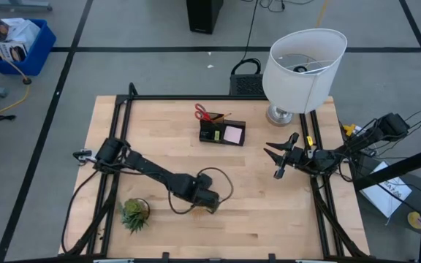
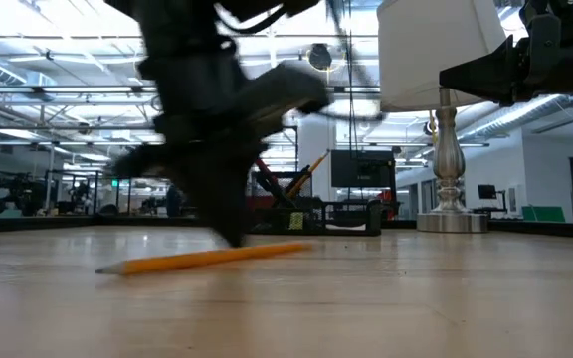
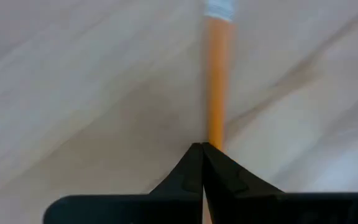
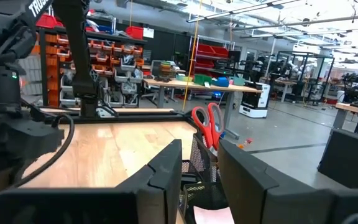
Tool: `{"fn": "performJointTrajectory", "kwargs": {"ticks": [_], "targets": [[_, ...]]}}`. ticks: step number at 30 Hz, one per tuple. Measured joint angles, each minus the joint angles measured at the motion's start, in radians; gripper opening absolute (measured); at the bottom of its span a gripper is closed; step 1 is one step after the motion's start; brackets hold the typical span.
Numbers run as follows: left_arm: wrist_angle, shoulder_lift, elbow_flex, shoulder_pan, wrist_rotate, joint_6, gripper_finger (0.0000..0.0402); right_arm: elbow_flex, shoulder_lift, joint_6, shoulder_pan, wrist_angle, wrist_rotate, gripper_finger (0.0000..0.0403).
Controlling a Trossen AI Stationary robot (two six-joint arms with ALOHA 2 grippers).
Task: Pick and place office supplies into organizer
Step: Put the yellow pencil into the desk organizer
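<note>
Down low, left gripper [image 3: 202, 149] shut just above pencil [image 3: 217, 93].

Industrial robotics lab / workshop floor, not an office. Evidence: grey concrete floor [image 1: 159, 66] marked with black tape lines, open ceiling with exposed trusses and strip lights [image 2: 58, 60], racks of red and orange parts bins [image 4: 107, 50] along the far wall, long workbenches [image 4: 197, 84] loaded with gear, monitors on stands [image 2: 363, 167], and a white mobile unit [image 4: 253, 99] parked on the floor. The butcher-block table [image 1: 254, 204] sits in a black metal frame carrying two cabled arms. A blue tote [image 1: 17, 44] and loose cables lie on the floor nearby. The white-shade lamp [image 1: 302, 66] and small potted plant [image 1: 134, 213] look like desk props.
</note>
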Motion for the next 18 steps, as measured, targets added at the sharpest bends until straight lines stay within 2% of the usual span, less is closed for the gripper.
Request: {"fn": "performJointTrajectory", "kwargs": {"ticks": [4,7,13,18], "targets": [[0.183,0.000,0.001,0.026,-0.017,0.021,0.0011,0.000,0.000,0.000,0.000,0.000,0.000,0.0100],[0.249,0.000,0.001,0.048,-0.015,0.037,0.0013,0.000,0.000,0.000,0.000,0.000,0.000,0.0100],[0.204,-0.024,0.001,0.062,-0.010,0.128,0.0005,0.000,0.000,0.000,0.000,0.001,0.000,0.0100],[0.207,-0.043,0.001,0.039,-0.029,0.225,0.0029,0.000,0.000,0.000,0.000,0.001,0.000,0.0100]]}}
